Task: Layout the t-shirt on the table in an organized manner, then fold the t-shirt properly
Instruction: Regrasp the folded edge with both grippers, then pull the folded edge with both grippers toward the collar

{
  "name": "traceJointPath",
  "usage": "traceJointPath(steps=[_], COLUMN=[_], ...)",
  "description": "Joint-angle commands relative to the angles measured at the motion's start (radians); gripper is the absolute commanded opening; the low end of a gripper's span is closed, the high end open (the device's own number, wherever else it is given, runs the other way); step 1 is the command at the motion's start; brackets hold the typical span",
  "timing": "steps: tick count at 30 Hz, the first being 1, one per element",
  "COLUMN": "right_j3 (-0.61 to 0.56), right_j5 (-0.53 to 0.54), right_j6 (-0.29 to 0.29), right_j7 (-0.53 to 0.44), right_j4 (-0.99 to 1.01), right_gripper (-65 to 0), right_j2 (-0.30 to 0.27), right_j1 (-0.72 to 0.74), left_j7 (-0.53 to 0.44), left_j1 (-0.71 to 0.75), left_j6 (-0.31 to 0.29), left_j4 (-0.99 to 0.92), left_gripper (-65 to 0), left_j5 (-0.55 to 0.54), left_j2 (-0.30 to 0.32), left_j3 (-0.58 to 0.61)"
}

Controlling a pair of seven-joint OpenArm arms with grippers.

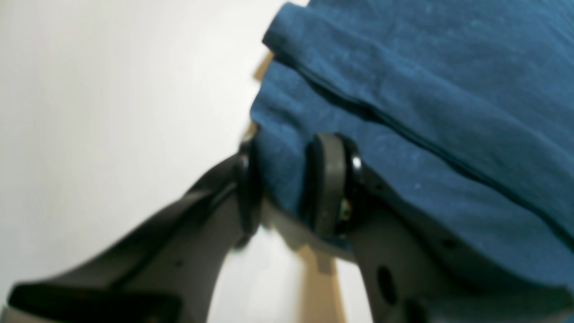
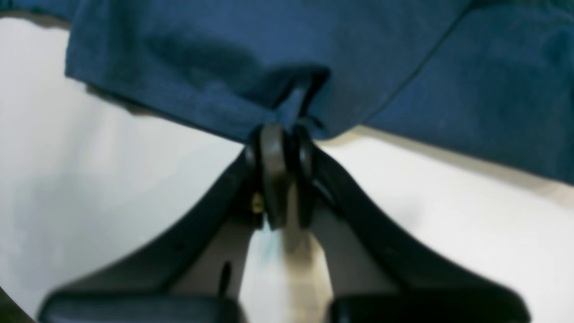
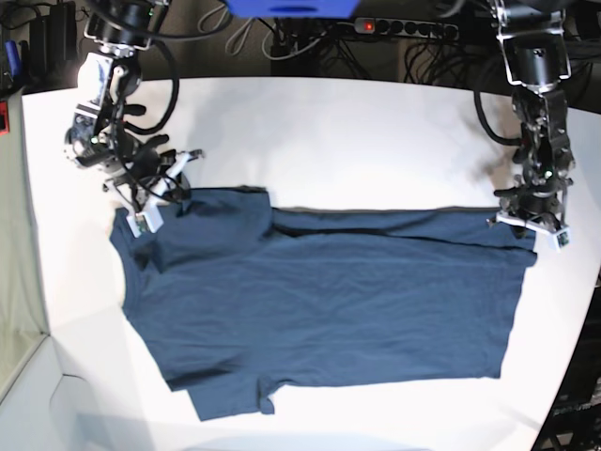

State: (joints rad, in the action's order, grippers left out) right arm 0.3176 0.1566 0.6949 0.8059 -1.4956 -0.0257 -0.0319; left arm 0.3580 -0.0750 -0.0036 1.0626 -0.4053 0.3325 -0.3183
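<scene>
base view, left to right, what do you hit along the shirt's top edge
right gripper pinching the shoulder end → t-shirt spread across the table → left gripper part open around the hem corner

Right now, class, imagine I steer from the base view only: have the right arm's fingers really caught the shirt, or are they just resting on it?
Observer: Caught. In the right wrist view the right fingers are pressed together on the edge of the shirt, and the cloth puckers into a small fold just above them.
Operator: And the left arm's?
Observer: The left fingers straddle the shirt's edge, with cloth filling the gap between them.
Operator: Is it one layer there?
Observer: No. The left wrist view shows a second layer with a hem lying over the cloth just beyond those fingers.
</scene>
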Motion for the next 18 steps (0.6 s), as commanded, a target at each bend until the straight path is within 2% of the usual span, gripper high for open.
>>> traceJointPath(steps=[1, 5, 8, 15, 18], right_j3=[0.002, -0.001, -0.010, -0.011, -0.011], right_j5=[-0.015, -0.015, -0.016, -0.016, -0.016], right_j6=[0.003, 0.003, 0.003, 0.003, 0.003], right_j7=[0.020, 0.022, 0.027, 0.148, 0.162], right_j4=[-0.046, -0.179, -0.218, -0.073, -0.027], right_gripper=[-65.0, -65.0, -65.0, -65.0, -65.0], right_j2=[-0.004, -0.001, 0.014, 0.011, -0.013], right_j1=[0.003, 0.007, 0.065, 0.310, 0.355], left_j7=[0.022, 0.022, 0.022, 0.022, 0.022], left_j1=[-0.003, -0.001, -0.001, 0.013, 0.014], left_j6=[0.003, 0.003, 0.003, 0.003, 0.003], left_j4=[0.009, 0.015, 0.015, 0.017, 0.017], left_gripper=[-47.3, -47.3, -47.3, -47.3, -47.3], left_j5=[0.001, 0.001, 0.001, -0.002, -0.005], left_j2=[0.012, 0.014, 0.015, 0.017, 0.018], left_j3=[-0.003, -0.005, -0.005, -0.005, -0.005])
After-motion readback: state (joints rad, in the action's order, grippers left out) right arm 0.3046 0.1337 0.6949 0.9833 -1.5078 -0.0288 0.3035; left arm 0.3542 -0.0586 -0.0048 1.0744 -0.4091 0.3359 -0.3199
